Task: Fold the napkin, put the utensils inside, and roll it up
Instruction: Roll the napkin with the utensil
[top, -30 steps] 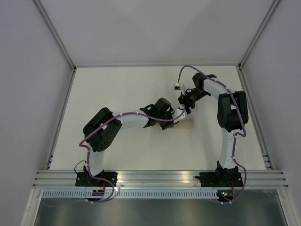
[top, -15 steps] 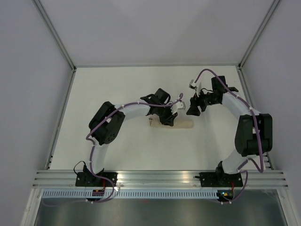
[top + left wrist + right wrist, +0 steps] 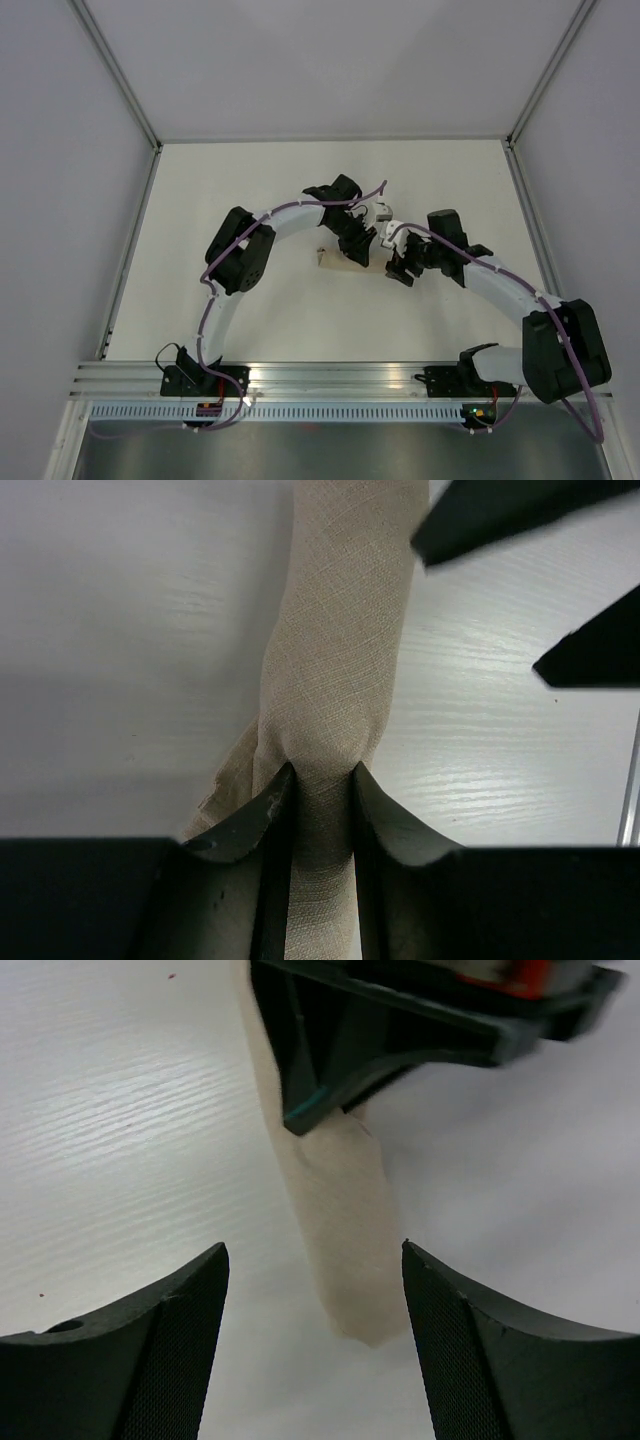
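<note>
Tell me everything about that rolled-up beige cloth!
The tan-beige woven cloth napkin is rolled into a tight, long tube lying flat on the white wood-grain table. The left arm's black fingers squeeze it near the middle, pinching creases into the fabric. The right arm's black fingers stand open either side of one end, not gripping it.

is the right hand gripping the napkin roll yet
No, the right hand is open, with a clear gap between each finger and the end of the rolled napkin.

Top camera looks down on the worktop [image 3: 250, 180]; both wrist cameras face the napkin [image 3: 335, 680] closely, from opposite ends.
</note>
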Motion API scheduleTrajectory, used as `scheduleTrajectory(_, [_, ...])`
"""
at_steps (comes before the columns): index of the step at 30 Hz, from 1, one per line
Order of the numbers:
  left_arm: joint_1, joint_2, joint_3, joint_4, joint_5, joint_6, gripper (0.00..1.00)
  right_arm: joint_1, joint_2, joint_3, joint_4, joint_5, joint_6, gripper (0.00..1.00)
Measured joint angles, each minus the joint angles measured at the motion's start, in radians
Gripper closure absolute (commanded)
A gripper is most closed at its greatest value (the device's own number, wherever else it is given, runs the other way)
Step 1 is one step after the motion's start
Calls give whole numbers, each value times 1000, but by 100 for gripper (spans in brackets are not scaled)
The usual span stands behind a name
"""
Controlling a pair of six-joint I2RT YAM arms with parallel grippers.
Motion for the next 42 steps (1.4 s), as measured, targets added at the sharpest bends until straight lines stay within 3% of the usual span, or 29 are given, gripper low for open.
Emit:
scheduleTrajectory(5, [5,50,82,-93,41,0,71,154,-9,-84,85,140,-38,24])
scheduleTrajectory(19, [5,122,179,-247,119,0,65,328,118,-95,232,372,-97,26])
scheduleTrajectory(22, [5,132,192,-263,129,0,62,342,143,-94,243,390,-98,32])
scheduleTrajectory(29, [12,135,197,-276,141,-5,55,356,187,-71,247,410,-95,61])
scheduleTrajectory(42, [85,61,164,-127,114,-155,52,353,287,72,123,417,-32,64])
